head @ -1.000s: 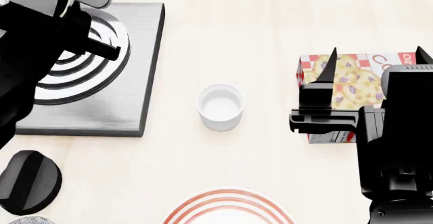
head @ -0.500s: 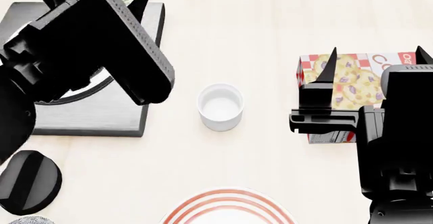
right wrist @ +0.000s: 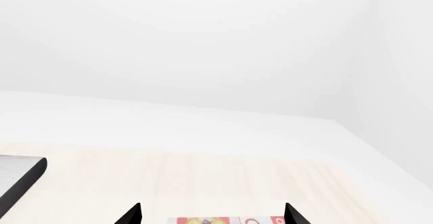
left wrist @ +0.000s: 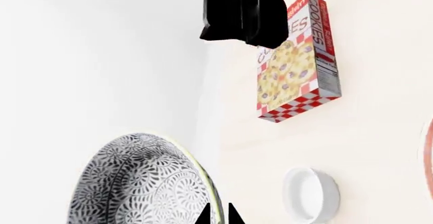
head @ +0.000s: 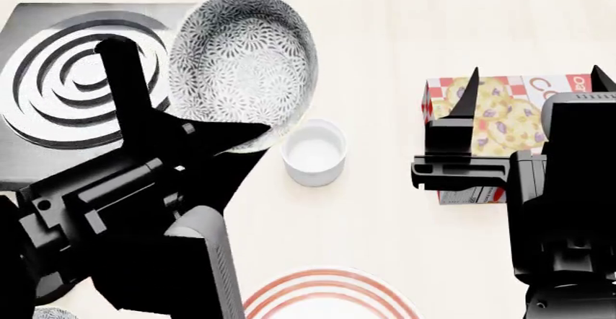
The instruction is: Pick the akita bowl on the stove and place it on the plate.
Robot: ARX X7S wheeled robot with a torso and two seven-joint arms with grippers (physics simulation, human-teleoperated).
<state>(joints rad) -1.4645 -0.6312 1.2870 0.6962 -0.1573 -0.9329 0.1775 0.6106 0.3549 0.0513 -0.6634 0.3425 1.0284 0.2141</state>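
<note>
The left gripper grips the akita bowl by its rim, the jaws closed on the edge nearest the robot. In the head view the bowl is tipped, its patterned inside facing the camera, and it overlaps the right edge of the stove while reaching out over the pale counter. Whether it touches the stove at any point cannot be told. The stove's concentric burner rings are uncovered to the left of the bowl.

In the left wrist view the two fingertips show as dark points at the bowl's rim, with the flower-patterned surface of the bowl filling the space beside them.

A small plain white cup stands on the counter just beside the bowl's lower edge, between the stove and a cookie box printed with red-and-white checks. The plate, white with red rings, lies at the near edge of the head view, well apart from the bowl and only partly in frame.

The right gripper hovers over the cookie box, its jaws spread wide and holding nothing. The right wrist view shows its two fingertips apart, with the top of the cookie box between them and a corner of the stove off to one side.
</note>
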